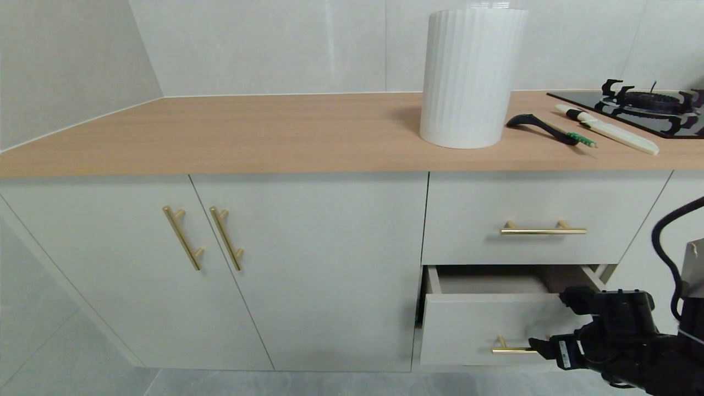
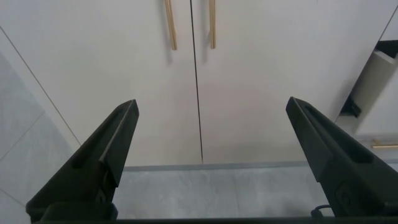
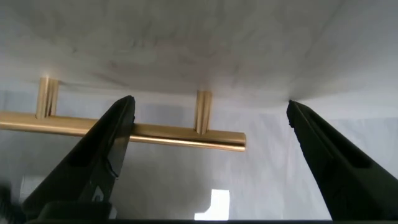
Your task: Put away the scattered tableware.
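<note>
Low, right hand (image 1: 551, 323) spread before handle (image 1: 509, 348)

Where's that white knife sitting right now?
In the head view the white knife lies at the wooden counter's right end, between the black utensil and the gas hob.

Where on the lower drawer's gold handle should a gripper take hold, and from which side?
Take the gold bar handle on the lower drawer between its two posts, coming from the front, one finger above and one below. The bar lies horizontal and stands off the drawer face, leaving room behind. The open right gripper hangs near it.
</note>
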Controlling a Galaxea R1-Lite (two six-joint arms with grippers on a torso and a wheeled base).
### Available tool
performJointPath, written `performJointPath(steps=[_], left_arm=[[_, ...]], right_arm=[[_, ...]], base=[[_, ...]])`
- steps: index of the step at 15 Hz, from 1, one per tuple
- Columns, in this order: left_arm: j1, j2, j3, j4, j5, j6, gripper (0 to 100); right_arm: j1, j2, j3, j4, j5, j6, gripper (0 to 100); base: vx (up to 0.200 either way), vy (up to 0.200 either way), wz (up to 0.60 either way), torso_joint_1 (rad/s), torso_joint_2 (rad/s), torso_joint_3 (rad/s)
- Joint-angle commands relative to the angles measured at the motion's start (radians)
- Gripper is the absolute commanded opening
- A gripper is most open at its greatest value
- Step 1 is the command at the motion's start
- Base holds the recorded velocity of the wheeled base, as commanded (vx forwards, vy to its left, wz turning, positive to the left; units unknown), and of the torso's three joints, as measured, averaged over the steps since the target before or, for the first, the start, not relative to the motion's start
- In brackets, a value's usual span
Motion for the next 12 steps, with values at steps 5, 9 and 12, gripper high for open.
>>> performJointPath(steps=[5,9,12], left_arm=[[0.0,0.0,0.0,0.0,0.0,-0.001,100],[0.0,0.002,0.0,0.0,0.0,-0.001,100],[0.0,0.0,0.0,0.0,0.0,-0.001,100]], right_arm=[[-0.006,-0.546,0.043,0.134,0.02,-0.003,100],[-0.004,-0.776,-0.139,0.5,0.061,-0.003,100],[-0.001,-0.63,-0.343,0.696,0.103,-0.002,100]], base=[[0.0,0.0,0.0,0.0,0.0,0.0],[0.0,0.0,0.0,0.0,0.0,0.0],[0.0,0.0,0.0,0.0,0.0,0.0]])
